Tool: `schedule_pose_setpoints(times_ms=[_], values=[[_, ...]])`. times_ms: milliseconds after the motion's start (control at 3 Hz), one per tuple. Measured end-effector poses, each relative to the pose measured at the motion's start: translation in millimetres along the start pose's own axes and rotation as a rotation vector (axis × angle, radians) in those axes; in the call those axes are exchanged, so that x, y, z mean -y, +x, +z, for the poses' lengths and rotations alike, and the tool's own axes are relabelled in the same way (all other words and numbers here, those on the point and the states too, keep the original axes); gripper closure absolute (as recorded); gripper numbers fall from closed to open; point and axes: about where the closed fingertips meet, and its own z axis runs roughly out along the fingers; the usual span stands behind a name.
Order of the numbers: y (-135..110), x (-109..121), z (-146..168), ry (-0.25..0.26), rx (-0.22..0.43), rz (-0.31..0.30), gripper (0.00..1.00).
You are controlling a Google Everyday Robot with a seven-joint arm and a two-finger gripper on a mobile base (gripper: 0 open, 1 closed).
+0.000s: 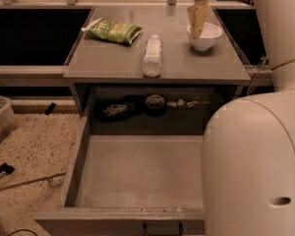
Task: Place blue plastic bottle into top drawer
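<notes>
End effector (pixel 197 17) upper right, above bowl (pixel 212 35), grip state can't tell; swinging toward bottle (pixel 152 57) may knock bowl off bench (pixel 201 68).

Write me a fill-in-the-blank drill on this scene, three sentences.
The bottle lies on its ___ on the tabletop, beside the green bag.
The gripper hangs over the ___ bowl.
The drawer under the tabletop is ___, not shut.
Missing words: side; white; open.
</notes>
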Motion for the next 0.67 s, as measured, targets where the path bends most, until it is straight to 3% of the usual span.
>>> schedule_pose_setpoints(times_ms=[333, 667], values=[[1.5, 5.4, 4.7, 0.016, -0.004, -0.001, 0.00], [24.5, 12.1, 18.8, 0.025, -0.075, -0.039, 0.00]])
